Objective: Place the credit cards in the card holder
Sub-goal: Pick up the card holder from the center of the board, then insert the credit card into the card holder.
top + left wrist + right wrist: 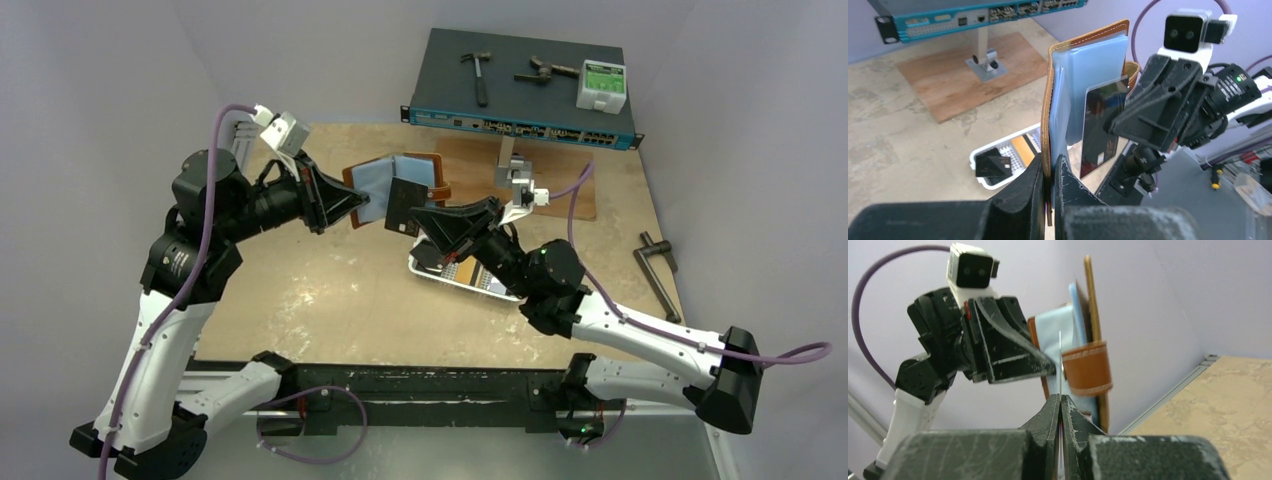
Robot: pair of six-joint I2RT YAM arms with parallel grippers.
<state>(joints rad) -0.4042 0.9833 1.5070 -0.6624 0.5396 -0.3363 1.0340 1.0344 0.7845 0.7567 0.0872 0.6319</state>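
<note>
Currently, left gripper (1049, 167) pinches the left edge of the open brown leather card holder (405, 178), held above the table. Right gripper (1061, 401) is clamped on a black plastic credit card (1100, 127), just beside the holder's pale blue pockets. More cards (993, 165) lie in the white slotted tray (1003, 147).

Fig. 1 | Setting: we read a robotics lab bench | Evidence: white-and-black robot arms (165, 330) bolted to a black metal rail (430, 385); plain lavender enclosure walls (90, 80); scuffed beige tabletop (320, 300); blue-fronted rack network switch (520, 125); steel hammer (478, 75).

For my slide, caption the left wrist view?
Left gripper holds open card holder; right gripper presents a black credit card.
</note>
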